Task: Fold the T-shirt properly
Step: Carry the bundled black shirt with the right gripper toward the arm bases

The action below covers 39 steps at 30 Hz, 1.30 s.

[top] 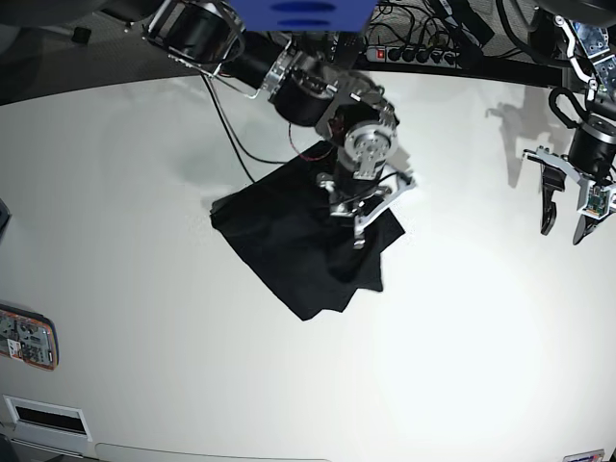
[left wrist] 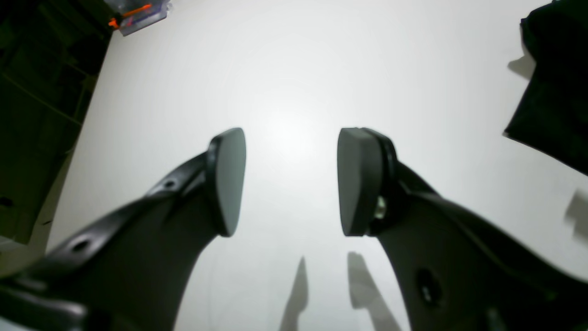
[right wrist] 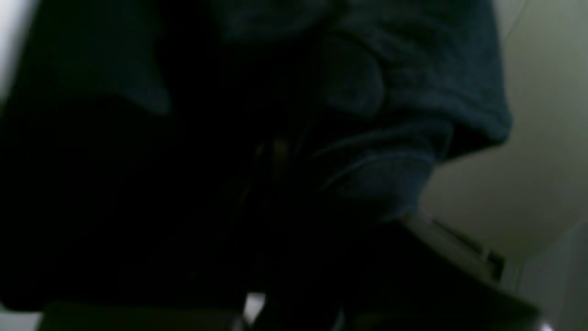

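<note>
T-shirt [top: 298, 245] lies bunched into a compact dark bundle at table [top: 144, 173] centre, partly folded, not yet neat. Right gripper [top: 361, 207] holds up its 2 o'clock edge, closed on the cloth. Left gripper [left wrist: 291, 181], fingers spread and empty, hangs well apart at 3 o'clock.

Black T-shirt [top: 303, 241] lies crumpled, roughly folded, mid-table.

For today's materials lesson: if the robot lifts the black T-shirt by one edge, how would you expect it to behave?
The T-shirt would probably droop and bunch rather than hold shape: it already lies creased and folded on the table. It looks thin, so likely light. The right gripper holds part of it up; pushed, the cloth would probably wrinkle.
</note>
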Motion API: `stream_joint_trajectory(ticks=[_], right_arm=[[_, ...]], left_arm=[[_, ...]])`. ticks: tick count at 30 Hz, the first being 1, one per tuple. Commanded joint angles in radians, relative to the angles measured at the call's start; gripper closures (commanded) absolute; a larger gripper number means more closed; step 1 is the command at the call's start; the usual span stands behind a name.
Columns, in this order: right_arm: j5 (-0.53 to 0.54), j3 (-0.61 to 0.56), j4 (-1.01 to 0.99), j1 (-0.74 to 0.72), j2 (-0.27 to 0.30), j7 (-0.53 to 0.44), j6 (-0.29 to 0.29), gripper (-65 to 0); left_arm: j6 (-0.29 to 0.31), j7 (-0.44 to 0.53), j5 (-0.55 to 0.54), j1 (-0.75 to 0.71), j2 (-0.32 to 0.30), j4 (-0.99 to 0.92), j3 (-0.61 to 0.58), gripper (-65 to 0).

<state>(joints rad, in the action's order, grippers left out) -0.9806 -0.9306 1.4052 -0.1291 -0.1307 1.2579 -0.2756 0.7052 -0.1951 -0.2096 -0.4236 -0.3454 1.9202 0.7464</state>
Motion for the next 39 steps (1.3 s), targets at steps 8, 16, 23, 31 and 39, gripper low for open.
stream_joint_trajectory(ticks=[8,16,23,31,39], right_arm=[[-0.018,-0.044,0.087,0.001,-0.017,-0.031,0.006,-2.8],[0.096,-0.041,0.076,0.001,-0.017,-0.031,0.006,-3.7],[0.105,-0.037,0.085,0.007,-0.017,-0.028,0.008,-3.6],[0.107,-0.035,0.087,0.007,-0.017,-0.031,0.009,-12.6],[0.113,-0.035,0.087,0.009,-0.017,0.007,0.048,-38.2]], left_arm=[[-0.007,0.024,-0.014,0.004,-0.014,0.008,0.006,-31.0],[-0.007,0.024,-0.014,0.007,-0.016,-0.008,0.006,-31.2],[-0.007,0.024,-0.014,0.007,-0.017,-0.008,0.006,-31.1],[-0.007,0.024,-0.014,0.007,-0.017,-0.008,0.006,-31.0],[-0.007,0.024,-0.014,0.007,-0.017,-0.009,0.006,-31.0]])
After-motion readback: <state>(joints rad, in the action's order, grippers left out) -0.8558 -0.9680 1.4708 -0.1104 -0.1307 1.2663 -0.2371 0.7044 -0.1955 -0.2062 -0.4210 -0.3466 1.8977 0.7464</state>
